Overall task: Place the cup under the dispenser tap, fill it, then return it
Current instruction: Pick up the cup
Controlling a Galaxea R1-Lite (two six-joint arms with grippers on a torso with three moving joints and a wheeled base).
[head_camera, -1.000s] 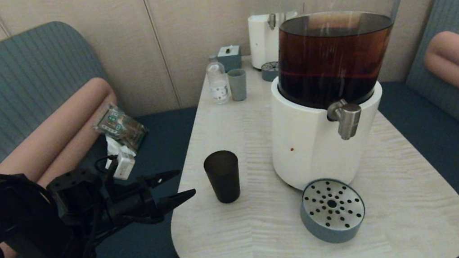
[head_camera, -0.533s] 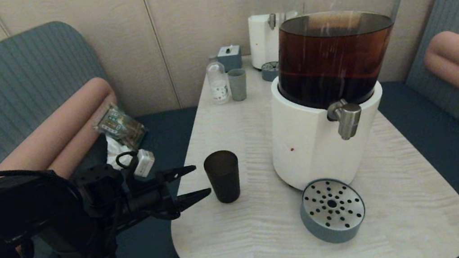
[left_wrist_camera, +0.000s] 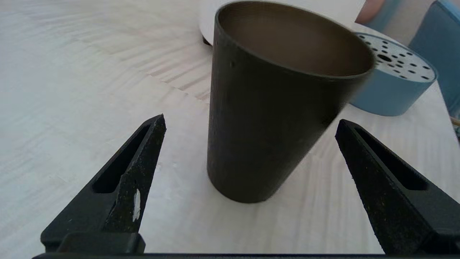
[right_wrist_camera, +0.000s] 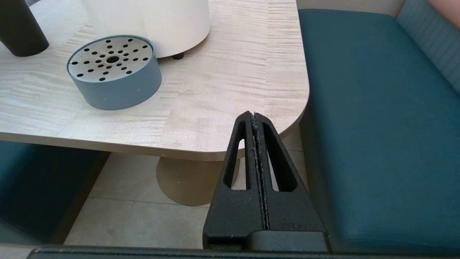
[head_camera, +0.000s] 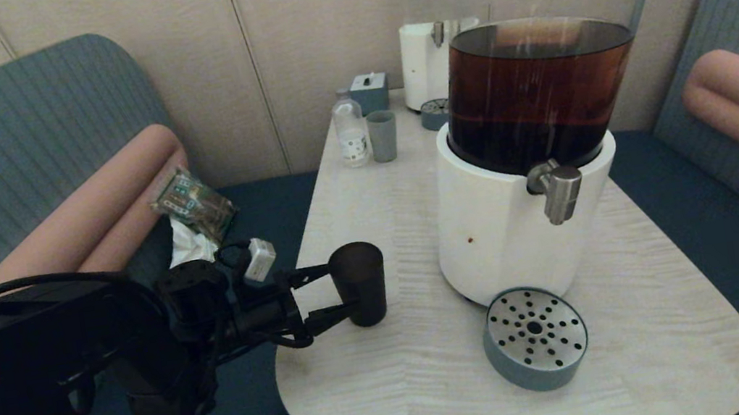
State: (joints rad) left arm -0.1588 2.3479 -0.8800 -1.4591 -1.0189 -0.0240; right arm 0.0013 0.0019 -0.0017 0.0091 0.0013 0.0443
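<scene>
Your left end effector (head_camera: 332, 290) spread wide around the cup (head_camera: 359, 283) (seemingly not touching), nothing gripped, cup upright on the desk (head_camera: 397, 394), right end effector (right_wrist_camera: 254, 120) closed, empty.

The right gripper (right_wrist_camera: 254, 117), fingers pressed together, hangs beside the table (right_wrist_camera: 230, 90) corner, apparently above its top.

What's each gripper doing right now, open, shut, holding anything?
Left gripper: open, jaws either side of the black cup, not gripping it.
Right gripper: shut, empty, parked off the table edge.
</scene>
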